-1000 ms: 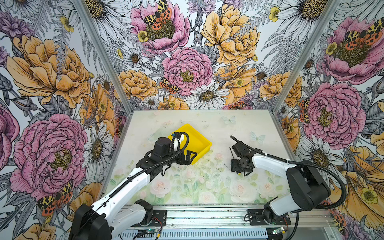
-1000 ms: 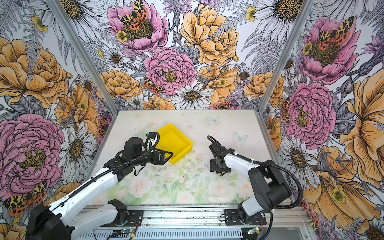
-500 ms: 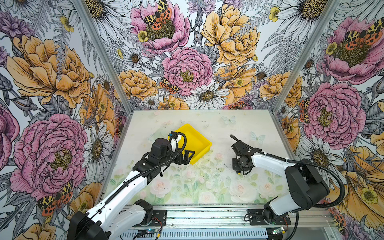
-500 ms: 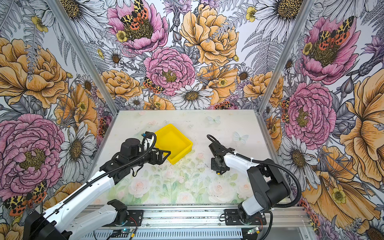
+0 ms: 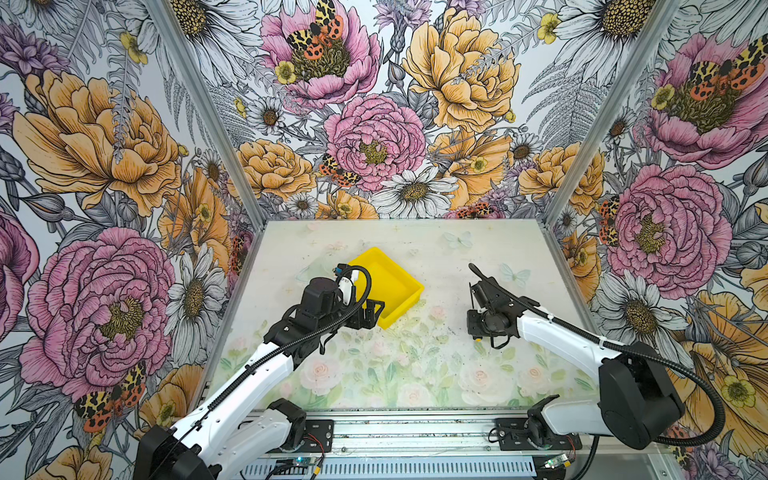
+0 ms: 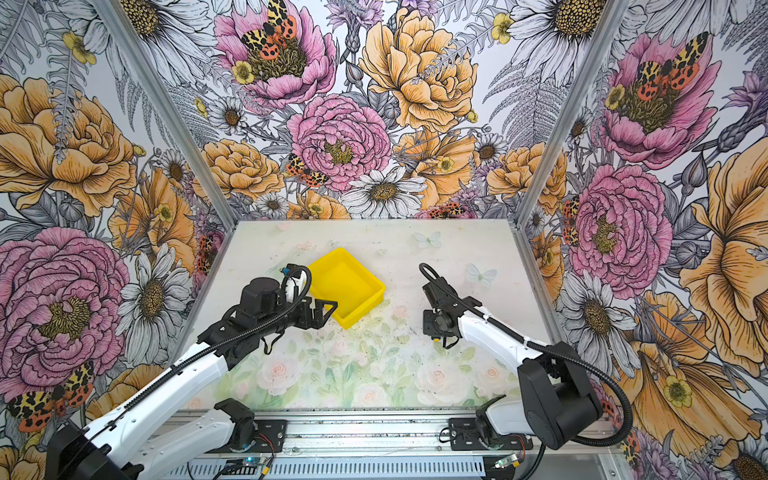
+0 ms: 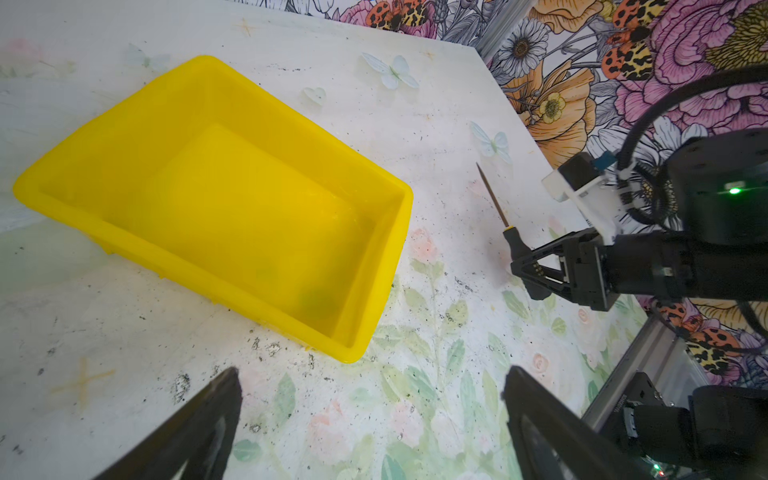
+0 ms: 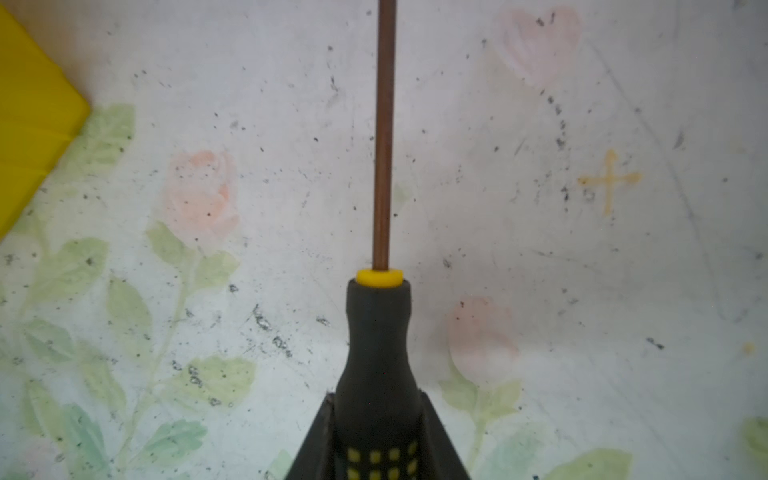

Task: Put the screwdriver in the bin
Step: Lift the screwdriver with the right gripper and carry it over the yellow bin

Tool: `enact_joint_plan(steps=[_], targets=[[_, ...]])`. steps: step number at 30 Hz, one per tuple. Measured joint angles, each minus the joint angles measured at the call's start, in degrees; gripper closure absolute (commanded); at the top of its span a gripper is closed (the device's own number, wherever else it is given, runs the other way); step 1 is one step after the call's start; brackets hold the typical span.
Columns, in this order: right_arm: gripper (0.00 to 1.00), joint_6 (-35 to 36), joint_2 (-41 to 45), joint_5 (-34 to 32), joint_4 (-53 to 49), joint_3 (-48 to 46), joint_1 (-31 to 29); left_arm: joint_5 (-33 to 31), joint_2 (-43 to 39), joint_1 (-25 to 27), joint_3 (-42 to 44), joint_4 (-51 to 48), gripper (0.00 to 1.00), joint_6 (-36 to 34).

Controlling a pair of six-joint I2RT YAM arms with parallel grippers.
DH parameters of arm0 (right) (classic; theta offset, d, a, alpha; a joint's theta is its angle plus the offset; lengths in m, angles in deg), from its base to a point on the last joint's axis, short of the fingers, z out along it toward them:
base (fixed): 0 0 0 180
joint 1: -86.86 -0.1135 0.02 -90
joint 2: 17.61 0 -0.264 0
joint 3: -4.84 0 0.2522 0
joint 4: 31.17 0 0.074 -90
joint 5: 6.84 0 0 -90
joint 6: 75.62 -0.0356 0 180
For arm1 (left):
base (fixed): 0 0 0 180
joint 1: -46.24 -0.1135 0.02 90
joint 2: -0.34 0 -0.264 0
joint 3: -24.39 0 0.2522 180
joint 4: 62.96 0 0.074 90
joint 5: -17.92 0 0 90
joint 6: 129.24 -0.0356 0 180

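The screwdriver (image 8: 376,345) has a black handle with yellow squares and a thin brown shaft (image 7: 492,195). My right gripper (image 8: 376,399) is shut on that handle, low over the table and right of the bin. In both top views the right gripper (image 5: 478,328) (image 6: 434,328) hides most of the tool; the yellow end cap (image 5: 478,338) peeks out, and in the left one some of the shaft too. I cannot tell if the shaft touches the table. The yellow bin (image 5: 399,316) (image 6: 361,309) (image 7: 386,270) stands empty in the middle. My left gripper (image 5: 372,311) (image 6: 324,311) (image 7: 370,374) is open at the bin's near left corner, holding nothing.
Flowered walls close in the table (image 5: 415,374) on three sides. A metal rail (image 5: 415,432) with both arm bases runs along the front edge. A corner of the bin (image 8: 33,124) shows in the right wrist view.
My right gripper has shut on the screwdriver's handle. The left arm has drawn back slightly toward the left; the bin has not moved.
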Motion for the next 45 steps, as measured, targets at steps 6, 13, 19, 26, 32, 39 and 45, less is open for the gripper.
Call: enact_joint_plan(steps=[6,13,19,26,32,39,45], targets=[[0.97,4.2,1.7,1.0,-0.1,7.9,-0.7,-1.1,0.0,-2.5,0.0,-1.0,0.01,0.3],[0.97,10.5,-1.6,3.0,-0.5,18.6,-4.5,-1.3,-0.7,-5.4,0.0,-1.3,0.01,2.0],[0.97,15.0,-10.3,5.5,-0.5,29.2,-8.4,-1.5,-1.2,-8.2,0.8,-1.3,0.01,3.7],[0.97,16.1,-21.9,6.7,-0.5,39.8,-11.6,-2.4,-1.7,-10.1,1.6,-1.5,0.01,5.0],[0.97,13.9,-29.3,6.6,-0.5,46.1,-13.4,-2.4,-3.3,-10.1,2.6,-1.5,0.01,5.3],[0.97,11.3,-35.3,6.7,-0.5,49.9,-14.9,-2.3,-4.1,-10.3,3.2,-1.4,0.01,6.4],[0.95,10.5,-39.2,7.0,-0.6,50.6,-15.9,0.6,-4.3,-10.5,4.0,0.2,0.01,6.7]])
